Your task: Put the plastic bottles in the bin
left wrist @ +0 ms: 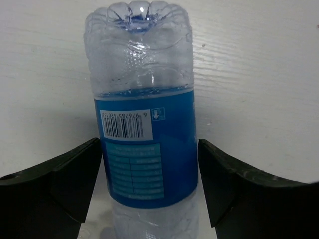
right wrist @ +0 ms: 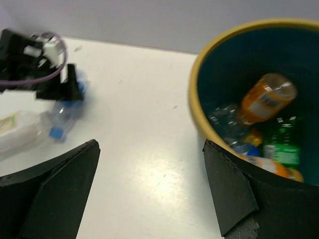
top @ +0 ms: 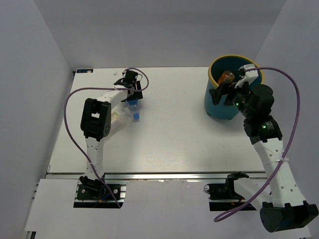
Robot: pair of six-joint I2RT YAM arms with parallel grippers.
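The left gripper [left wrist: 149, 181] stands wide open astride the blue-labelled bottle [left wrist: 144, 124] at frame centre. Likely light, thin-walled and slippery: grip the labelled middle

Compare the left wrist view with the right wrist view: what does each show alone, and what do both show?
Left wrist only: the barcode on the blue-label bottle, which is flanked by the left gripper. Right wrist only: the bin holding an orange bottle and a green bottle, plus a white-label bottle lying on the table. Both: the blue-label bottle and the white table.
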